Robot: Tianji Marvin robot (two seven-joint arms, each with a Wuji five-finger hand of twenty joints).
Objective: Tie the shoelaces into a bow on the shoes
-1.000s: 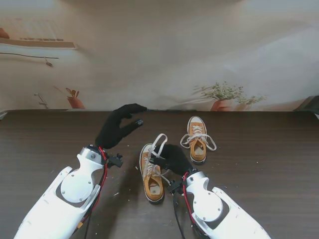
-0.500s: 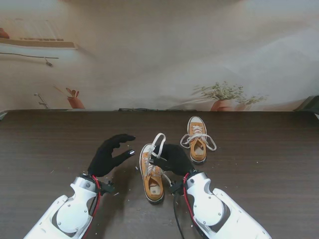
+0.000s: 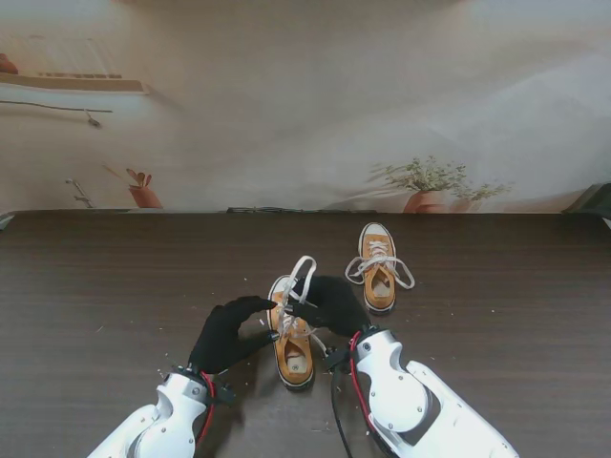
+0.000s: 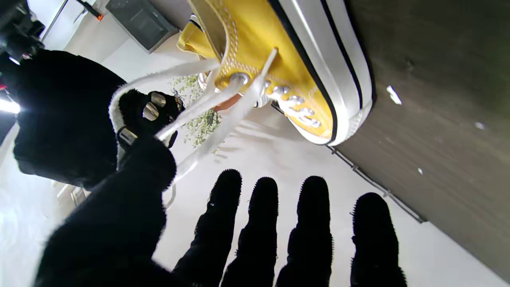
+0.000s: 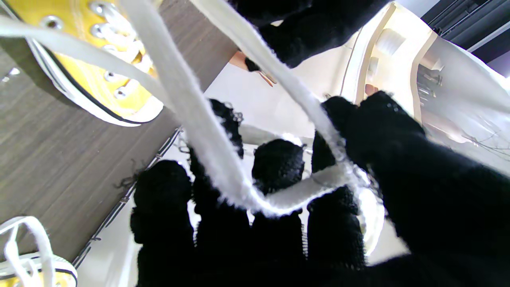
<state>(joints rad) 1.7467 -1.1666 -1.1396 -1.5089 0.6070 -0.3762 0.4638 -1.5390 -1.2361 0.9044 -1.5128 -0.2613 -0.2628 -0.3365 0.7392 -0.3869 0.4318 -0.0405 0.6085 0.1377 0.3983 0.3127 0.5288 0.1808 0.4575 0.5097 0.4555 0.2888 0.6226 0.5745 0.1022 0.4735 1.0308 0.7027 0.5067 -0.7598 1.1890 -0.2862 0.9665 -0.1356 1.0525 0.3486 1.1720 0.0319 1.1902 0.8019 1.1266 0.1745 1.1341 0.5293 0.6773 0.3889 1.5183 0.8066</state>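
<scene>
Beside the near shoe [image 3: 291, 334], left hand [image 3: 229, 333] fingers spread empty; right hand [image 3: 332, 303] fingers grip its lace [image 3: 302, 272].

My two black knit-gloved hands [image 3: 229, 334] [image 3: 329, 303] flank yellow canvas shoes [image 3: 291, 334] with white rubber soles, black-striped, and white flat laces [image 5: 207, 131], on dark brown woodgrain table [image 3: 95, 286].

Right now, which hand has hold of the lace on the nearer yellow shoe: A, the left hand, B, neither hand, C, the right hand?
C: the right hand has a loop of the white lace caught across its fingers, while the left hand sits beside the nearer shoe with fingers apart, holding nothing.
</scene>
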